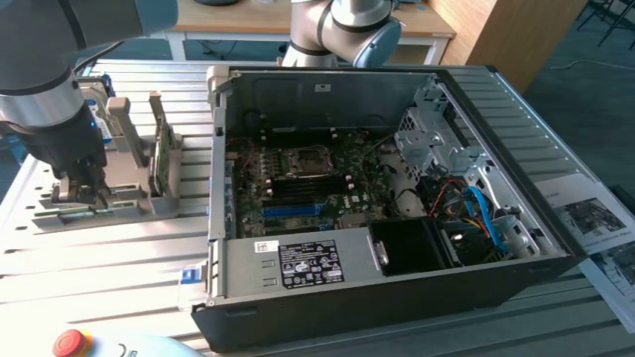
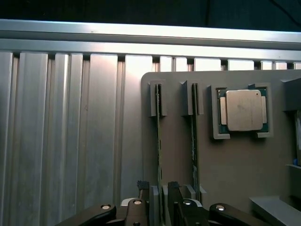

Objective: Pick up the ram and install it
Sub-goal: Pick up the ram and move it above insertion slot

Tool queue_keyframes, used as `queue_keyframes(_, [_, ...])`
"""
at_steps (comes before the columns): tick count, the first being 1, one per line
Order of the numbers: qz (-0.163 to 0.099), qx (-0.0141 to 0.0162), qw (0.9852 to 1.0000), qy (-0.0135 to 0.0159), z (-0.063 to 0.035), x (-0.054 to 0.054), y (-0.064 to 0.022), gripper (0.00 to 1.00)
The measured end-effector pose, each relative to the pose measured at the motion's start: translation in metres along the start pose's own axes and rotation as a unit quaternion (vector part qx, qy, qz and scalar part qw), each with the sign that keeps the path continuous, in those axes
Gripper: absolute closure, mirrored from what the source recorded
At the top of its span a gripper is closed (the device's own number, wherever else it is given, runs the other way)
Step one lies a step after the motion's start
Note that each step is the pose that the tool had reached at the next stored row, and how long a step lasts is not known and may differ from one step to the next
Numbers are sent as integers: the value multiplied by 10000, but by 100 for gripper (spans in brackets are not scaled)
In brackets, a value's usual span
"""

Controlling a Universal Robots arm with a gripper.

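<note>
Gripper (image 2: 159, 187) is sitting low over the grey holder (image 2: 235, 169), fingers (image 2: 174, 190) part open and straddling the upright ram (image 2: 159, 141), not clamping it.

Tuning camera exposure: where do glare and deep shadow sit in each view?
Exterior view: the slatted table glares near-white at the exterior view's left; the motherboard lies shaded inside the case. Wrist view: the table's edge rail is blown bright, the grey holder evenly lit, the ram between the jaws dark.
</note>
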State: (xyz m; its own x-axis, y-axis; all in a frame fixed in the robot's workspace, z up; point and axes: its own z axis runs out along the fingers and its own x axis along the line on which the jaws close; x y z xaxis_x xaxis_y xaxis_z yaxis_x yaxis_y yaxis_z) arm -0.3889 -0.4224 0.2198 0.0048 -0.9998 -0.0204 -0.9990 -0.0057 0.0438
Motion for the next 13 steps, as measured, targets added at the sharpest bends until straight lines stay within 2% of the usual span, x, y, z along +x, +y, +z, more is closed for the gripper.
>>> queue_keyframes(3, [0,12,10000,9,0,-7,3,70])
queue_keyframes(13, [-4,17,10000,14,1,-11,6,70])
